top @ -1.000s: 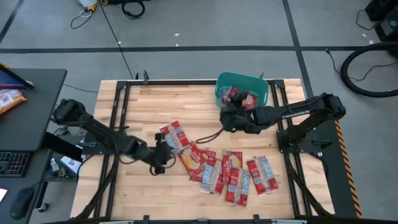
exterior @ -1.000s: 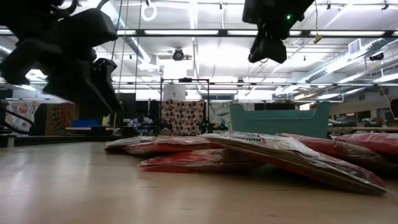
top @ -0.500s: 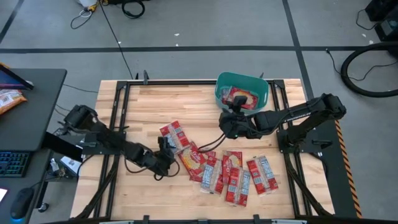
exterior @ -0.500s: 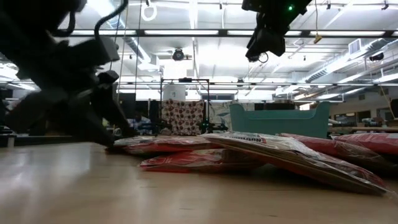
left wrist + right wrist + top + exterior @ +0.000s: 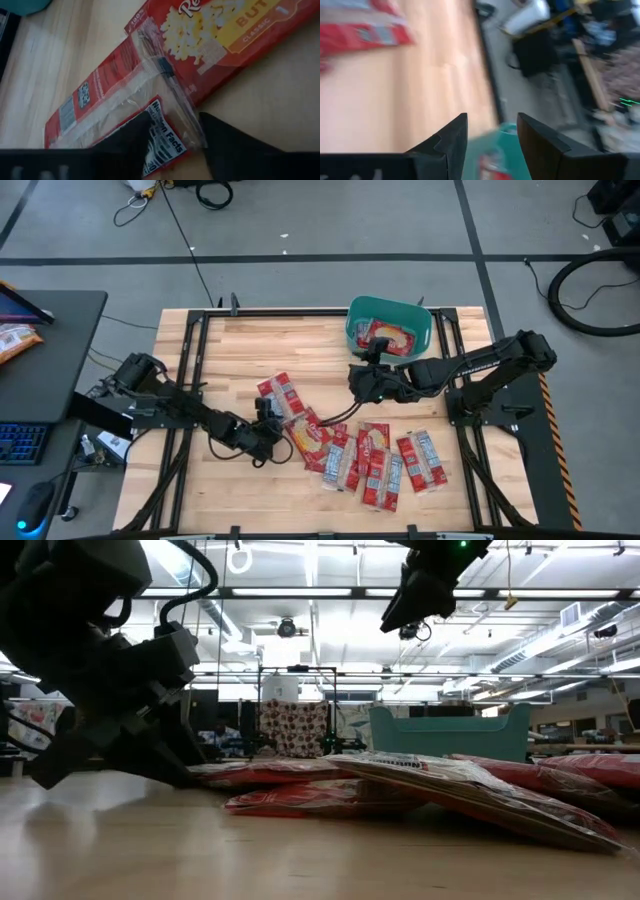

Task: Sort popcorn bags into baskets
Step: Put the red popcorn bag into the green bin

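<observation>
The left tool [image 5: 268, 432] sits low on the tabletop [image 5: 240, 350], its fingers [image 5: 131, 137] parted narrowly astride the corner of a popcorn bag [image 5: 150, 100] at the pile's 9 o'clock edge. The other popcorn bags [image 5: 370, 460] lie spread toward 5 o'clock. The right tool [image 5: 362, 378] hangs part open and empty just at 6 o'clock of the teal basket [image 5: 423, 320], which holds at least two bags.

The popcorn bags [image 5: 372, 460] by my left hand [image 5: 172, 142] are red with yellow and white print; my fingers [image 5: 130, 142] are dark. The basket [image 5: 420, 326] is teal, the bench [image 5: 250, 345] pale wood.
</observation>
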You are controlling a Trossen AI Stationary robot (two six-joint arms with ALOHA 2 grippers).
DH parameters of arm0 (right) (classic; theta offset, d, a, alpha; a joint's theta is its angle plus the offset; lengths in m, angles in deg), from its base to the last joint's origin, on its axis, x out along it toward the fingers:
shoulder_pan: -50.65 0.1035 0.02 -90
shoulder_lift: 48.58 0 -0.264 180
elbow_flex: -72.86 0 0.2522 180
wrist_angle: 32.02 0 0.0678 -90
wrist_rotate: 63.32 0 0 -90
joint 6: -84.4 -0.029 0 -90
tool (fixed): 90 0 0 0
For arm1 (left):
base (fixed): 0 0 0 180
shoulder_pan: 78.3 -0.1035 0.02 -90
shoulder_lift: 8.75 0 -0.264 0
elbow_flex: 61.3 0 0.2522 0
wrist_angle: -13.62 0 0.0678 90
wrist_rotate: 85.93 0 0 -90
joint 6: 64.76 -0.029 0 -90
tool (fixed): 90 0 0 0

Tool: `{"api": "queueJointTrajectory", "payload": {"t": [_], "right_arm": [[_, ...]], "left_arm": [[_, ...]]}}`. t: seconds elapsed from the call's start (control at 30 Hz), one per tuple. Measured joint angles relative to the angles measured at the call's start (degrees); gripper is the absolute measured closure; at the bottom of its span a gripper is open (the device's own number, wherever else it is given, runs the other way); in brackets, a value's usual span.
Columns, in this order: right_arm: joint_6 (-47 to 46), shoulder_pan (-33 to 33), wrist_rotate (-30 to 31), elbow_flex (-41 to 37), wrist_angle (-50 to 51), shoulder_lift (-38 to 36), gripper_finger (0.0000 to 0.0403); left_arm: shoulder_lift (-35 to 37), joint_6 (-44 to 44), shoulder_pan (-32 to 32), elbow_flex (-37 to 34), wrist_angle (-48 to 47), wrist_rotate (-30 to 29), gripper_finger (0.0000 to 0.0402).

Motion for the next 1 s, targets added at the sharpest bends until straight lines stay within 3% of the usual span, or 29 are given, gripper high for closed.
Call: {"api": "queueJointTrajectory", "payload": {"t": [0.17, 0.3, 0.47, 0.73, 1.0], "right_arm": [[1.04, 1.23, -9.55, 0.0, -4.52, 2.65, 0.0228], [7.09, 3.13, -10.8, 0.0, -9.14, 6.22, 0.0228], [12.8, 4.97, -11.45, 0.0, -17.79, 10.52, 0.0228], [14.16, 6.35, -17.45, 0.15, -30.06, 15.89, 0.0213], [13.66, 6.32, -23.08, 0.25, -36.94, 16.02, 0.0191]], "left_arm": [[0.89, 1.29, -0.09, -0.19, -0.95, 1.73, 0.0333], [4.78, 1.01, -0.09, -0.21, -3.11, 2.79, 0.039], [11.63, 1.36, -0.17, -0.22, -5.94, 3.48, 0.0393], [22.28, 2.03, -0.15, -0.19, -4.49, 3.83, 0.0394], [26.58, -1.62, -0.15, -0.16, 2.68, 3.7, 0.0394]]}}
